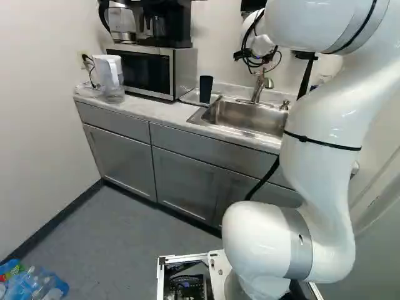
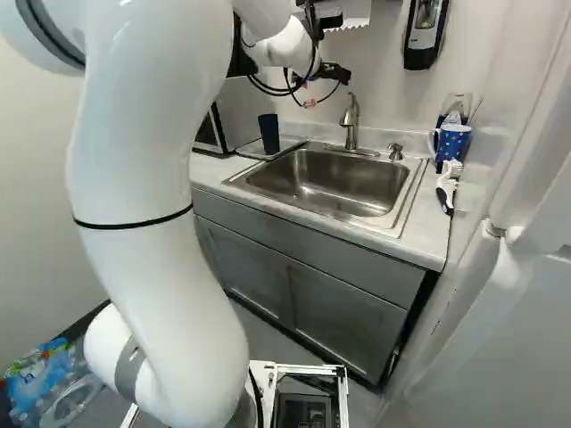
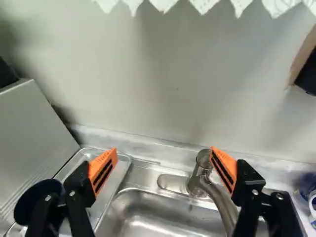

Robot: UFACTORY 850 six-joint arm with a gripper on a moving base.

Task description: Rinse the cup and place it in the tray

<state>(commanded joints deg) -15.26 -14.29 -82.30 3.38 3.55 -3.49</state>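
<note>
Kitchen corner: white wall (image 1: 37, 106), pale worktop (image 1: 150, 107) over grey cabinets (image 1: 125, 156).

Left base view. One dark cup (image 1: 205, 89), upright in the tray (image 1: 185, 101), towards the worktop's back edge, between microwave (image 1: 150, 70) and sink (image 1: 250, 115). Whether it is rinsed does not show. Risk: if it is unrinsed, leaving it there misses the first half of the task.

Right base view. One faucet (image 2: 351, 125) at the worktop's back edge; loose cables (image 2: 299, 96) looping from the arm (image 2: 161, 214). Risk: a low sweep over the sink could hook a loop on the spout. One blue spotted mug (image 2: 453, 141), near the worktop's back right corner. Risk: mistaken choice of vessel.

Wrist view. One gripper (image 3: 163, 148), fingers spread wide, nothing held. Faucet close by one finger, cup by the other, partly hidden there, so its clearance is hard to judge. Risks: descending straight could knock the faucet; shifting sideways towards the microwave could topple the cup, or press it against the microwave's side.
</note>
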